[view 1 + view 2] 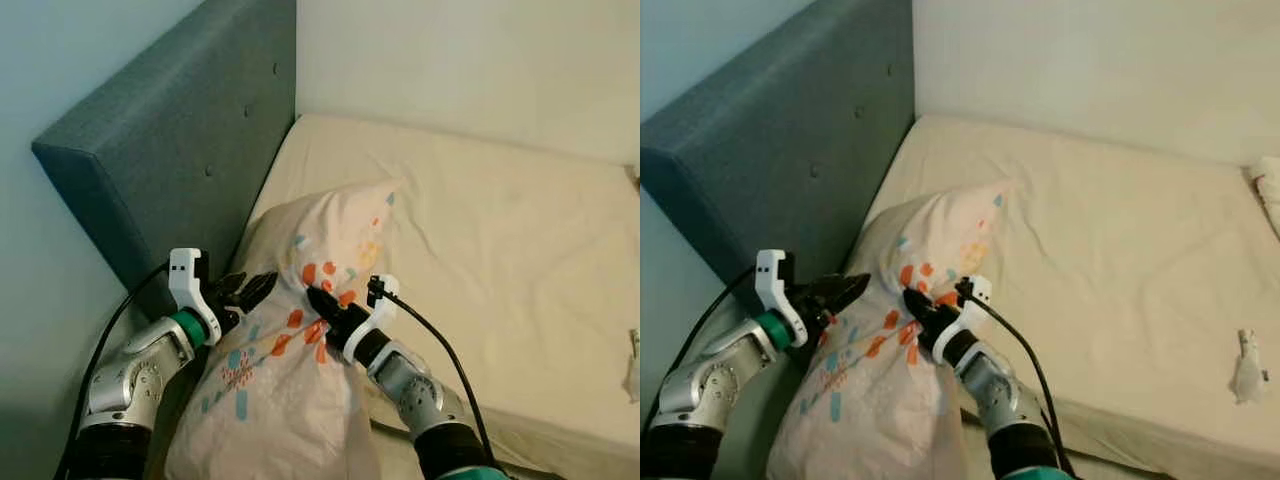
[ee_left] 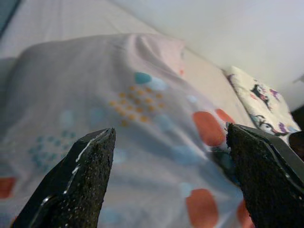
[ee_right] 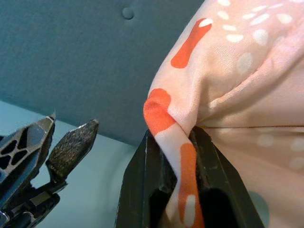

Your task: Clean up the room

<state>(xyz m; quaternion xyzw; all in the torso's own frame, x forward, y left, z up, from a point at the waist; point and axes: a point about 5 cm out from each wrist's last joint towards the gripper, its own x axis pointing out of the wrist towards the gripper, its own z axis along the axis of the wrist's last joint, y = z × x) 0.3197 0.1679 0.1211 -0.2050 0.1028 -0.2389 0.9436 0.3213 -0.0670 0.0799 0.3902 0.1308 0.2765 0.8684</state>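
Beside the headboard (image 1: pixel 190 130), the right gripper (image 1: pixel 322 303) pinches the pillow (image 1: pixel 300 340); the left gripper (image 1: pixel 250 290) hovers spread alongside.

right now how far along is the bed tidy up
Done: the cream sheet lies fairly flat on the bed. In hand: the right gripper pinches a fold of the patterned pillow near the teal headboard, while the left gripper is open beside it. Left: setting the pillow down, and a small white item lies on the sheet.
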